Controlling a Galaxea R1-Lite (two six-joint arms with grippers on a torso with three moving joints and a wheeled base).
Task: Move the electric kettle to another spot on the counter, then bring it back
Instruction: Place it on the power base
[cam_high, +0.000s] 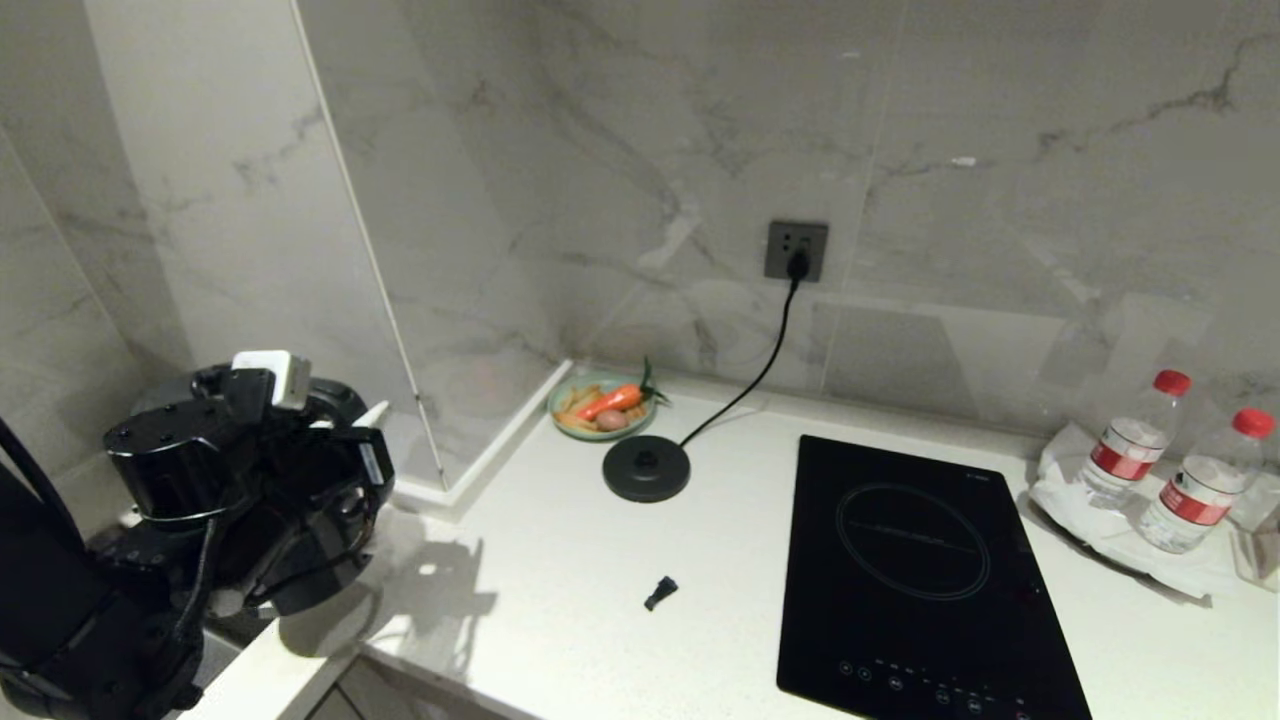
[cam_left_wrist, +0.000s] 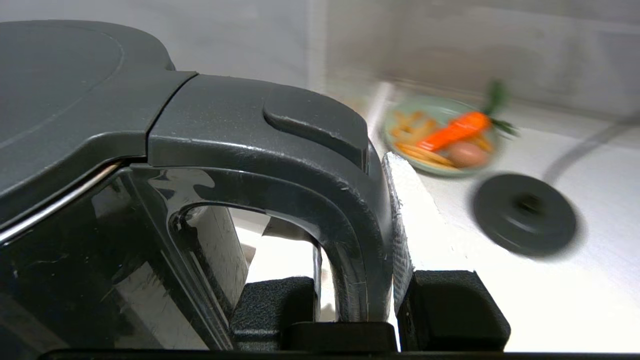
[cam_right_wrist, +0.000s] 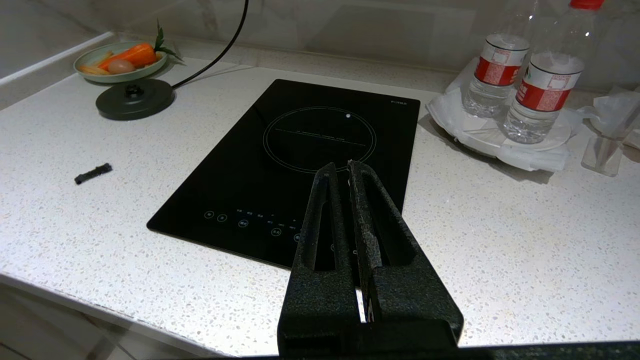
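Counter: white speckled stone worktop (cam_high: 560, 560), marble wall behind.
Kettle: glossy black electric kettle (cam_left_wrist: 75, 150) at eight o'clock, off its round black base disc (cam_high: 646, 468).
Left gripper (cam_left_wrist: 367, 305): clenched on the loop handle.
Right gripper (cam_right_wrist: 342, 172): closed, empty, in front of the black glass hob (cam_high: 910, 570).
Advice: keep the kettle upright; lower squarely.

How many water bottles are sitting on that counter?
2. Both red-capped bottles stand side by side on a white tray at the counter's far right: one nearer the wall, the other beside it.

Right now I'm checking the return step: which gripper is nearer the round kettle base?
Left. The left gripper, clamped on the electric kettle handle, is beside the base; the right gripper is held back in front of the hob.
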